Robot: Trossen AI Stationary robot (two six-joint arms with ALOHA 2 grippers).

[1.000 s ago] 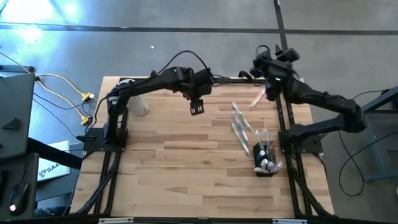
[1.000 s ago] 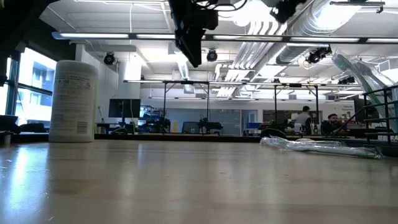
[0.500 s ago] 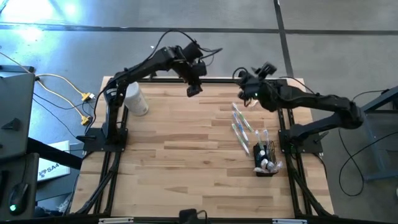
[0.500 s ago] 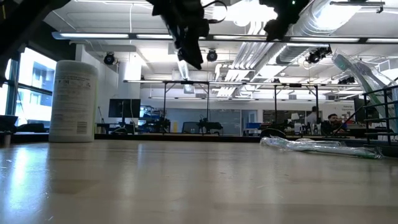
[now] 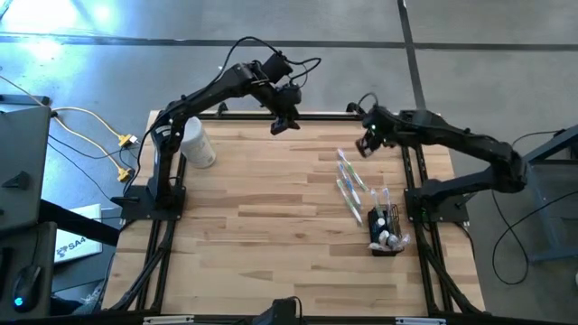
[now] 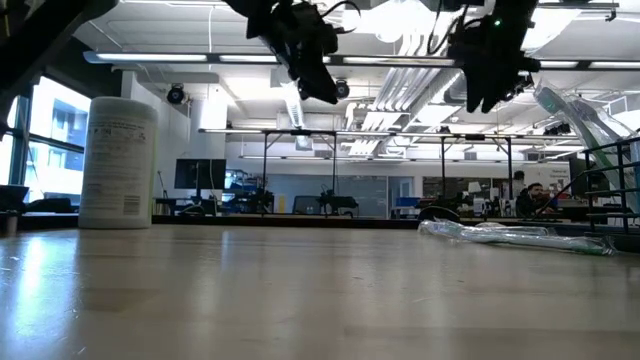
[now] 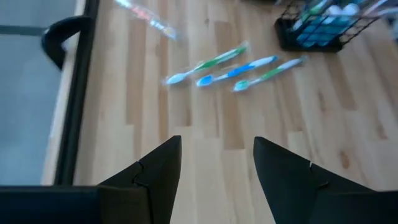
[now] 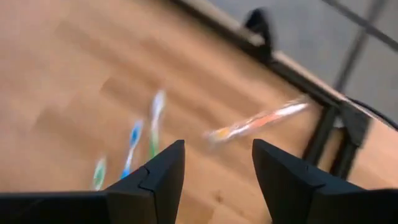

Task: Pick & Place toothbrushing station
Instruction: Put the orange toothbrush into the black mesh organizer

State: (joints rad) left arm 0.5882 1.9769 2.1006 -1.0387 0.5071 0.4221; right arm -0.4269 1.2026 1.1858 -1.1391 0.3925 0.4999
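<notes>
- The left gripper (image 5: 279, 126) is held up in the air over the far edge of the wooden table (image 5: 262, 226), near the middle. Its fingers (image 7: 158, 171) are spread apart, and nothing can be seen between them.
- The right gripper (image 5: 365, 144) is also raised, over the far right part of the table, just beyond the loose toothbrushes. Its jaws are parted and nothing is held.
- The black wire-mesh holder (image 5: 386, 231) is parked near the right edge of the table, with a few toothbrushes and what looks like small teal tubes (image 7: 317, 32) stuck inside. Exact counts can't be made out.
- Three wrapped toothbrushes (image 5: 349, 187) are laid flat on the wood just beyond the holder, side by side, with green and blue handles showing in the left wrist view (image 7: 233, 65).
- One more pink-orange toothbrush (image 8: 258, 122) is seen lying on its own near the far right corner, apart from the three.
- A white wipes canister (image 5: 197, 144) is stood upright at the far left of the table, beside the left arm's base.
- In the low view, a person (image 6: 535, 198) can be spotted in the room behind the table.
</notes>
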